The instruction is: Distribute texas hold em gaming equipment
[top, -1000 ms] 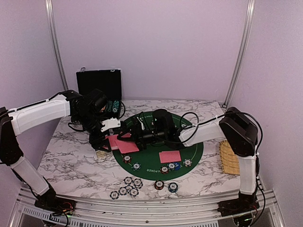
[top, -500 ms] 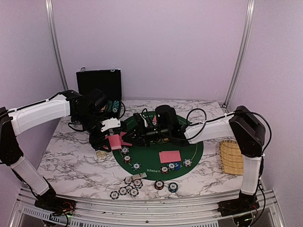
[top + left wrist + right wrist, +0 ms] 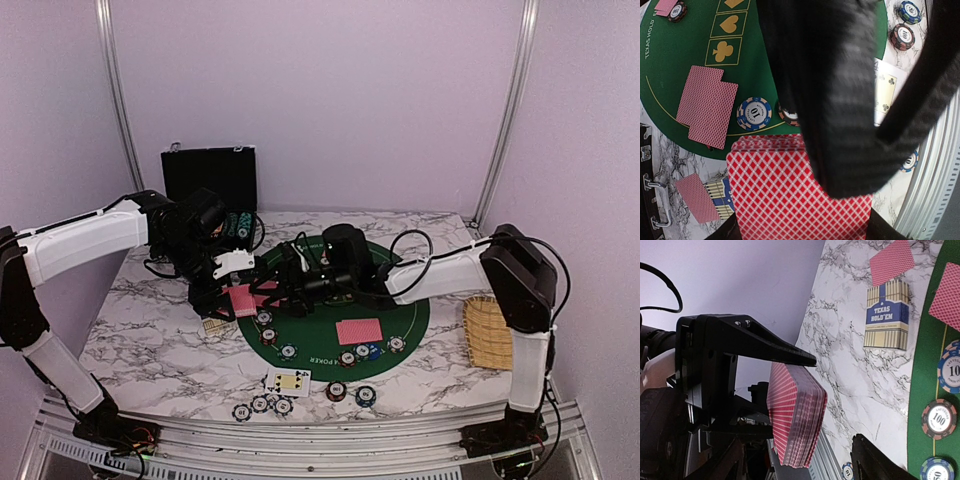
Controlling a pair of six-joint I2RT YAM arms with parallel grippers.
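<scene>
Left gripper [image 3: 232,282]: clamped on the deck of red-backed cards [image 3: 796,415], left of centre, offering it toward the other arm so that cards can be drawn off.
Card box [image 3: 214,325]: on the marble just left of the green mat [image 3: 410,318], clear of play.
Right gripper [image 3: 285,283]: jaws wide and empty, just beside the deck, likely lined up for the next card.
Face-up card [image 3: 288,379]: bottom centre, resting on the front chips [image 3: 262,404]; seemingly one player's place.
Dealt pair [image 3: 359,331]: face down right of centre, above more chips.
</scene>
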